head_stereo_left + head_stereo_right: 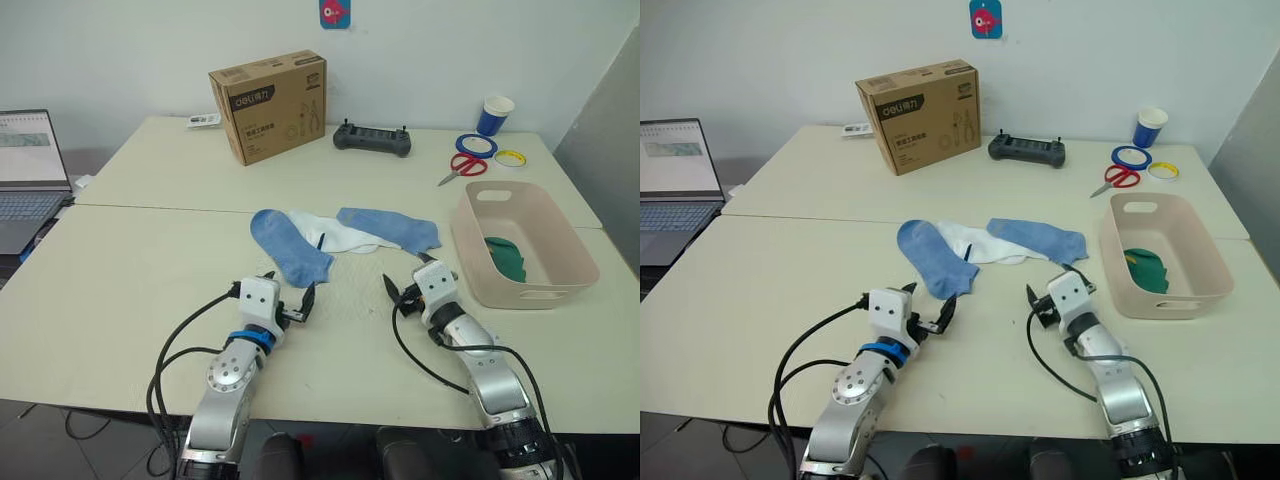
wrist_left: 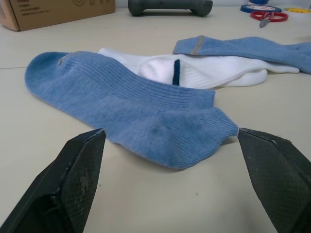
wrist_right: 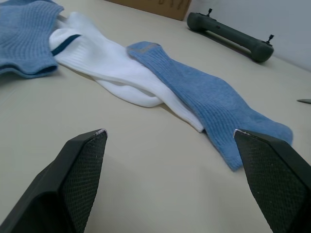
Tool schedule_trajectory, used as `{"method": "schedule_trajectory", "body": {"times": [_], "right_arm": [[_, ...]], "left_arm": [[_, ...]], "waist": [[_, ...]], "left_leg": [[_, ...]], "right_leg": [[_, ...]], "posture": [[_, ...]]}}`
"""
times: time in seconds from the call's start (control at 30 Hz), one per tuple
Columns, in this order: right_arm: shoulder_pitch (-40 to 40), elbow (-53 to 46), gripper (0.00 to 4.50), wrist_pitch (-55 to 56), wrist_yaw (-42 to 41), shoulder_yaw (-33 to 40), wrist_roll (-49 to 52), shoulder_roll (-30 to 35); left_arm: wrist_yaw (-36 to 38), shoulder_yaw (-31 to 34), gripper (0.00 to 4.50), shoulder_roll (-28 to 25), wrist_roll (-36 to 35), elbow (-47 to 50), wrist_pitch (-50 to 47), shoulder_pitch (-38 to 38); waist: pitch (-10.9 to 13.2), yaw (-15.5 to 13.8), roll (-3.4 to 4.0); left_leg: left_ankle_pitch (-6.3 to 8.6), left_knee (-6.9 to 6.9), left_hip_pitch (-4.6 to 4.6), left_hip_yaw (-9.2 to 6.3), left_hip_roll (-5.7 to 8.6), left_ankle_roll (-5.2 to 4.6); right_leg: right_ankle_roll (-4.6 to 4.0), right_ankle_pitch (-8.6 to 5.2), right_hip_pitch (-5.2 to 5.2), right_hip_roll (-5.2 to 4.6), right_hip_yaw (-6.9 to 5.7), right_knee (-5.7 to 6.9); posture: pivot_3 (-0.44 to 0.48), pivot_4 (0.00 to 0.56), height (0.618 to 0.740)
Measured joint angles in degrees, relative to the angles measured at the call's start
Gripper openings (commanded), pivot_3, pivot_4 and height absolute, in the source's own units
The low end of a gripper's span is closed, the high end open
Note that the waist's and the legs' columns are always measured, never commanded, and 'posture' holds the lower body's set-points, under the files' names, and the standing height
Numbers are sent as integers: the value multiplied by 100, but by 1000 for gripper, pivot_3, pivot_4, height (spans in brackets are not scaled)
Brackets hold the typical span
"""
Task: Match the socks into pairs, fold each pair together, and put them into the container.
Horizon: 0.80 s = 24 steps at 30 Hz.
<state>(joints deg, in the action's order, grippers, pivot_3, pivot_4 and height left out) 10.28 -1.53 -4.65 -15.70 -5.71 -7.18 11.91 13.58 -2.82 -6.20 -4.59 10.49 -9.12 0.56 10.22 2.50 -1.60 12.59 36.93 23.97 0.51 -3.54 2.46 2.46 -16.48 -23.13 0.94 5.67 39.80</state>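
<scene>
We see two light blue socks and the white socks lying flat in a row on the table point(image 1: 150, 290), and a dark green pair point(image 1: 507, 256) already sits inside the pink container point(image 1: 560, 245) on our right. The near blue sock point(image 1: 288, 246) lies just in front of our left gripper point(image 1: 291, 301), whose two black fingers are spread wide apart with nothing between them. The far blue sock point(image 1: 392, 227) lies just past our right gripper point(image 1: 409, 287), which is also spread wide and holds nothing. The white socks point(image 1: 335, 236) lie between the blue ones, and the far blue sock rests partly on top of them. We think these socks are very light, soft and floppy, so they will bend and droop when lifted and will not break. They lie thin on the table, so we think it is best to pinch the open cuff end nearest each gripper, where the edge looks thicker.
</scene>
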Motion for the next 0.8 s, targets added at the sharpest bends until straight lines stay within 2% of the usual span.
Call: {"method": "schedule_trajectory", "body": {"times": [0.13, 0.27, 0.37, 0.5, 0.6, 0.8], "right_arm": [[-273, -428, 4460, -294, -361, 146, 381, 283], [-793, -1253, 4460, -962, -969, 617, 1282, 681], [-1376, -1836, 4460, -1099, -1187, 928, 1590, 956], [-2358, -2129, 4460, -780, -1362, 1160, 1721, 1122], [-2709, -2146, 4460, -502, -1263, 1117, 1670, 942], [-2754, -2320, 4460, -306, -653, 945, 1455, 355]], "left_arm": [[102, -31, 4500, -87, -14, 72, 78, -123], [407, 84, 4500, -519, -153, 420, -36, -649], [764, 424, 4500, -984, -472, 672, -213, -1023], [1266, 926, 4500, -1489, -915, 789, -278, -1492], [1424, 1344, 4500, -1659, -1090, 733, -222, -1586], [1390, 1261, 4500, -1451, -1112, 646, -100, -1256]], "waist": [[0, 10, 0], [0, 27, -1], [0, 46, -1], [-2, 66, -4], [-2, 77, -4], [-20, 72, -29]], "left_leg": [[0, -7, -1, -3, -1, 0], [1, -9, 0, -6, -3, -1], [1, -10, -5, -7, -6, -1], [1, -10, -7, -4, -6, -1], [1, -9, -10, 2, -8, 0], [2, -10, -10, 9, -8, 1]], "right_leg": [[-1, -1, -2, 1, -2, 0], [-6, -7, -2, 1, -6, 1], [-12, -13, -1, 1, -7, 2], [-53, -38, -1, -2, -7, 0], [-55, -35, -3, -3, 0, 1], [-57, -37, -3, -7, 1, -3]], "posture": [[0, 150, 740], [0, 150, 740], [0, 150, 740], [0, 150, 740], [0, 150, 740], [0, 150, 740]]}}
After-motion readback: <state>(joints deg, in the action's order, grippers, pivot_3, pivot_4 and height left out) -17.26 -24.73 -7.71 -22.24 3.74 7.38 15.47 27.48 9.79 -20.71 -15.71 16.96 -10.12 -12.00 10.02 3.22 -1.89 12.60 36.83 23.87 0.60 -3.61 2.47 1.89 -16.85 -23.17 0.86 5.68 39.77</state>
